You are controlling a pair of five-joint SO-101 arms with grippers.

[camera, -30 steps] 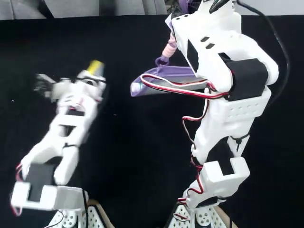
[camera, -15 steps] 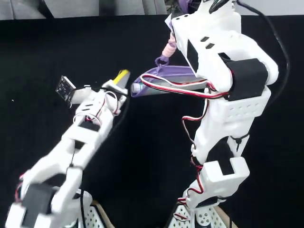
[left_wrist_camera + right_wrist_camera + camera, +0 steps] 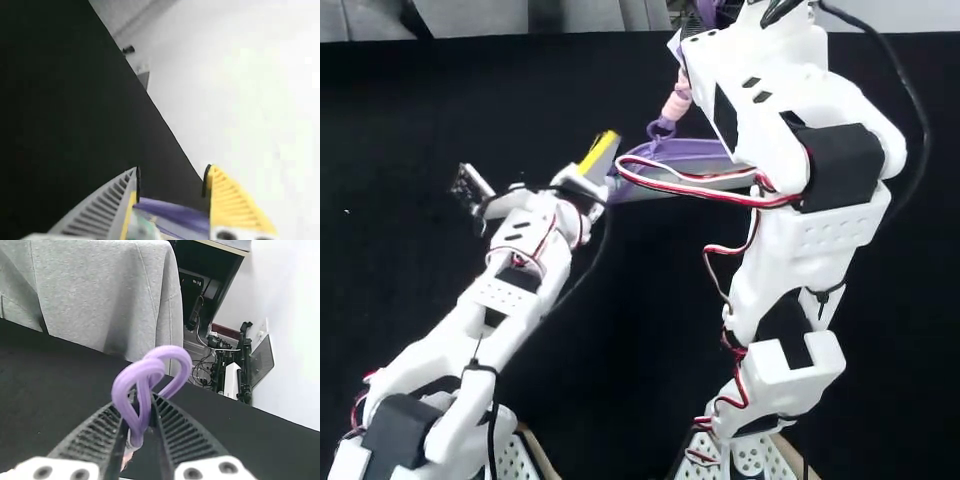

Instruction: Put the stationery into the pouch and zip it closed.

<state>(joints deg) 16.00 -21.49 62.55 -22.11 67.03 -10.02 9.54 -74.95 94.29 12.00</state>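
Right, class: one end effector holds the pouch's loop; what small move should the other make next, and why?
Probably ease the left end effector forward and close on the pouch. Its jaws stand open with the pouch's end between them, and the right end effector pinches the purple loop, so bracing it seems needed.

From my station I see the table (image 3: pixel 420 100) covered in black cloth. Past its far edge hangs a grey fabric (image 3: pixel 100 295) in soft folds. Beside that stands a dark cabinet (image 3: pixel 210 275) with cables (image 3: pixel 212 367) tangled below it, next to a grilled unit (image 3: pixel 262 360) against a plain white wall (image 3: pixel 292 330).
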